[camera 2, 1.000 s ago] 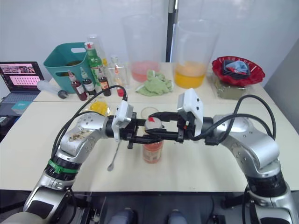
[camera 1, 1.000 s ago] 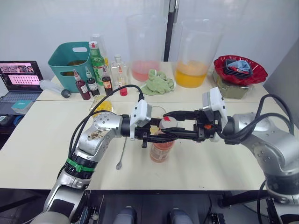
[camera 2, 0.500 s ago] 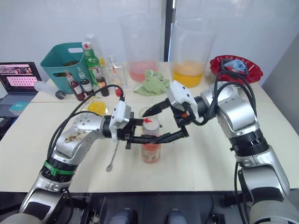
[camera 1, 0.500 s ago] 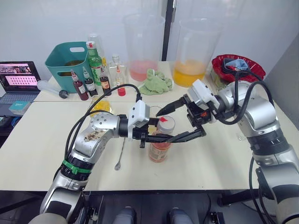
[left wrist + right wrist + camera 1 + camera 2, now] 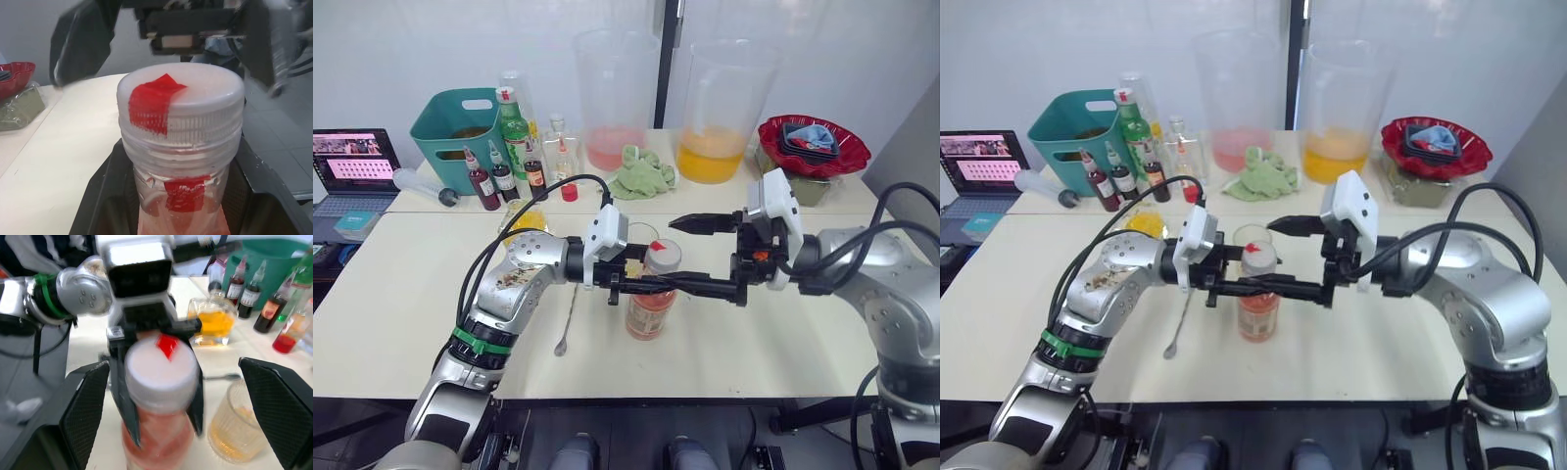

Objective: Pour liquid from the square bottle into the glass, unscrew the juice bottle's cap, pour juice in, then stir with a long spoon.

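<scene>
Juice bottle [image 5: 651, 299] mid-table, glass [image 5: 641, 238] just behind, long spoon [image 5: 568, 318] to its left.

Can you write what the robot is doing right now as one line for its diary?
step: unscrewing | left gripper: shut on juice bottle | right gripper: open around cap | cap: on

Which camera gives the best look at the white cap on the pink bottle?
The left wrist view: the cap sits close up, its ridges and red tape plain. The right wrist view shows it from above; the eye views show it small between the grippers.
</scene>
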`<state>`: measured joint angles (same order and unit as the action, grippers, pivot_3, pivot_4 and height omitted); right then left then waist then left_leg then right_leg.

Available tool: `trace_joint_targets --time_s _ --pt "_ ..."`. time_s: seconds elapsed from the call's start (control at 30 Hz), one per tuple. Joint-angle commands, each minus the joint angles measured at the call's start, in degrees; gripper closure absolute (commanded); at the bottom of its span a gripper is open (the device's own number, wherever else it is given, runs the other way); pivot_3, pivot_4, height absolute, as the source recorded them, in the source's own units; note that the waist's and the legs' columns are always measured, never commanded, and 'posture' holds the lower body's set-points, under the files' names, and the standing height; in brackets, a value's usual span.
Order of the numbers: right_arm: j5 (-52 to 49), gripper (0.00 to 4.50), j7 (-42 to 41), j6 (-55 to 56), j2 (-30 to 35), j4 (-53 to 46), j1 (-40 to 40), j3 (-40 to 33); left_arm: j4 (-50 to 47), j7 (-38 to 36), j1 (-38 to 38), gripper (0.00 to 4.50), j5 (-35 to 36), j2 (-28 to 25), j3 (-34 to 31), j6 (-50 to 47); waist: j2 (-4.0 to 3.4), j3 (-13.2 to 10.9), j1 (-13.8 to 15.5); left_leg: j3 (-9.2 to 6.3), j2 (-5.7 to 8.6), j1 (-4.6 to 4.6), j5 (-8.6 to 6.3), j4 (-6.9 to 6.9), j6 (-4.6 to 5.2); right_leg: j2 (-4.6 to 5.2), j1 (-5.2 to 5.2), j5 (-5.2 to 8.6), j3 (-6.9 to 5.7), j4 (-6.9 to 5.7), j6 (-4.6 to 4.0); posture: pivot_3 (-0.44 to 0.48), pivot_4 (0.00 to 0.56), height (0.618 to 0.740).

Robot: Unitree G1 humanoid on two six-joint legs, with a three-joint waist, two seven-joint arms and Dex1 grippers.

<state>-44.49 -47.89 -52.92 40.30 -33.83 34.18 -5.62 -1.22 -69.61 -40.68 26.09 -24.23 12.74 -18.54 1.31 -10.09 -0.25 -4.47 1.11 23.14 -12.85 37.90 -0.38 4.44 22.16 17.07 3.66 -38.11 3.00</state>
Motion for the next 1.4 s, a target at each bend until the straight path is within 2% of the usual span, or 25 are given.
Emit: trace_joint_targets --time_s 0.03,0.17,0.27,0.33,0.47,0.5,0.67,0.87,0.93,1.1,1.27,1.4 --pt "-3.65 0.05 8.06 -3.88 -1.22 -4.85 -0.21 -2.92 2.47 -0.14 0.09 2.87 -2.97 0.25 2.20 0.39 0.00 0.00 0.16 0.00 0.01 0.00 0.00 0.00 0.00 0.01 -0.02 0.00 0.00 0.01 0.00 0.000 0.150 0.740" --pt "-7.07 0.05 13.18 -6.08 -2.26 -6.47 -0.25 -3.46 3.11 -0.26 -0.33 2.87 -3.14 0.81 2.33 0.74 0.00 0.00 0.37 -0.01 0.04 0.02 0.03 0.00 0.04 0.03 -0.03 -0.01 0.00 0.03 0.02 0.000 0.150 0.740" --pt "-8.69 0.84 15.58 -6.78 -2.47 -6.66 0.02 -2.99 3.28 -0.29 -0.40 2.87 -3.17 0.87 2.33 0.90 0.00 0.00 0.34 0.00 0.04 0.02 0.03 0.00 0.04 0.02 -0.03 -0.01 0.00 0.03 0.02 0.000 0.150 0.740" --pt "-8.63 1.61 15.82 -6.97 -1.59 -6.56 -0.02 -2.13 3.18 -0.15 -0.34 2.87 -3.19 0.85 2.31 0.88 0.00 0.00 0.35 0.00 0.04 0.02 0.03 0.00 0.04 0.02 -0.03 -0.01 0.00 0.03 0.02 0.000 0.150 0.740" --pt "-8.82 2.83 15.03 -6.29 -0.23 -5.99 -0.35 -0.68 2.56 0.41 0.25 2.87 -3.17 0.15 1.69 0.52 0.01 0.01 0.37 0.00 0.05 0.02 0.03 0.00 0.04 0.01 -0.05 0.00 0.00 0.04 0.02 0.000 0.150 0.740" --pt "-8.56 2.85 14.03 -5.67 0.16 -5.51 -0.40 -0.13 2.18 0.53 0.55 2.87 -3.11 -0.23 1.42 0.35 0.01 0.01 0.35 0.00 0.05 0.01 0.03 0.00 0.04 0.01 -0.06 0.00 -0.01 0.05 0.02 0.000 0.150 0.740" --pt "-3.51 2.85 2.04 2.30 3.53 0.36 1.17 5.23 -0.09 1.73 1.96 2.87 -2.81 -1.65 0.28 -0.83 0.01 0.01 0.04 0.06 0.05 -0.03 0.03 0.00 0.05 -0.02 -0.08 0.00 -0.01 0.08 0.03 0.000 0.150 0.740" --pt "6.83 2.85 -20.42 19.63 4.39 16.54 8.78 13.60 -3.17 3.35 3.46 2.87 -2.07 -2.85 -0.78 -2.68 0.01 0.01 -0.75 0.09 0.03 -0.10 0.03 0.00 0.05 -0.06 -0.09 0.00 -0.01 0.07 0.03 0.000 0.150 0.740" --pt "9.01 1.82 -26.19 21.13 4.24 22.67 13.62 16.34 -4.17 4.09 4.21 2.87 -2.09 -3.14 -1.07 -2.97 0.01 0.01 -0.80 0.08 -0.01 -0.12 0.03 0.00 0.05 -0.09 -0.10 0.00 -0.01 0.05 0.03 0.000 0.150 0.740" --pt "11.26 0.18 -34.50 22.63 2.70 30.72 20.95 18.60 -5.82 5.22 5.32 2.87 -1.74 -3.55 -1.39 -3.56 0.01 0.00 -0.76 0.07 -0.03 -0.04 0.03 -0.01 0.05 -0.06 0.01 -0.01 -0.01 0.03 0.01 0.000 0.150 0.740" --pt "11.48 0.08 -36.25 22.37 1.44 31.67 24.20 16.71 -6.53 6.03 5.87 2.87 -1.61 -3.32 -1.28 -3.73 0.01 0.00 -0.65 0.03 -0.03 0.00 0.01 -0.02 0.06 -0.01 0.04 -0.01 -0.02 0.02 0.00 0.000 0.150 0.740" --pt "7.91 0.08 -31.75 16.35 3.28 24.78 20.88 12.10 -5.66 5.98 5.22 2.87 -1.62 -2.58 -0.74 -3.21 0.01 0.00 -0.45 0.01 -0.03 0.04 0.01 -0.02 0.05 0.00 0.07 -0.02 -0.03 0.02 0.00 0.000 0.150 0.740"
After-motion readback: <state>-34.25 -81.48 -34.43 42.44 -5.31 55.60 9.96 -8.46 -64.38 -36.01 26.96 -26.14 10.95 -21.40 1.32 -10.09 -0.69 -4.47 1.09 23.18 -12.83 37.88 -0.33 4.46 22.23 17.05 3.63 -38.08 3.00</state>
